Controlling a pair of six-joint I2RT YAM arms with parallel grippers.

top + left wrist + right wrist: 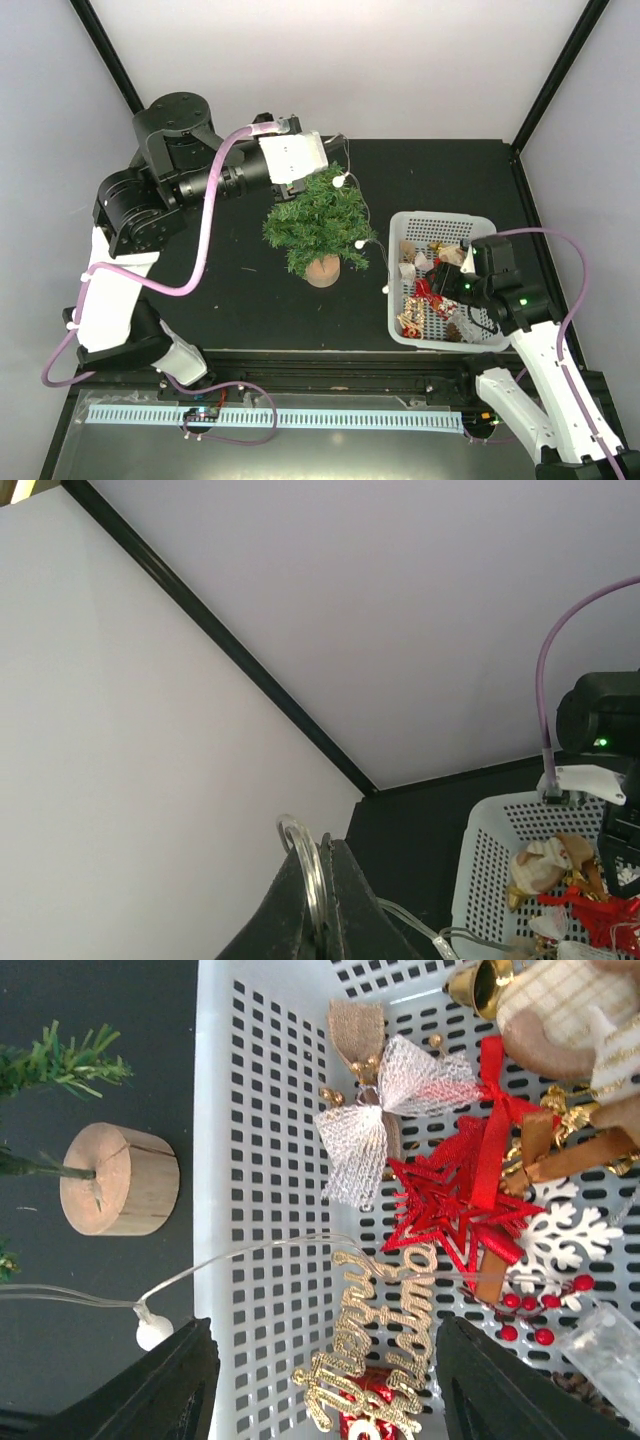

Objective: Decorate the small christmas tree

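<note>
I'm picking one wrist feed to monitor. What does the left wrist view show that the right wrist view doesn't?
Only left wrist: the left end effector shut on the clear light-string wire, plus the enclosure walls. Only right wrist: the small christmas tree on its wood base and a gold script sign. Both: the white basket, its ornaments, that wire, the open right end effector.

Legible: "Merry Christmas", partly readable, on gold glitter script ornament (pixel 385 1310), turned sideways, lying in white perforated basket (pixel 250 1090).
</note>
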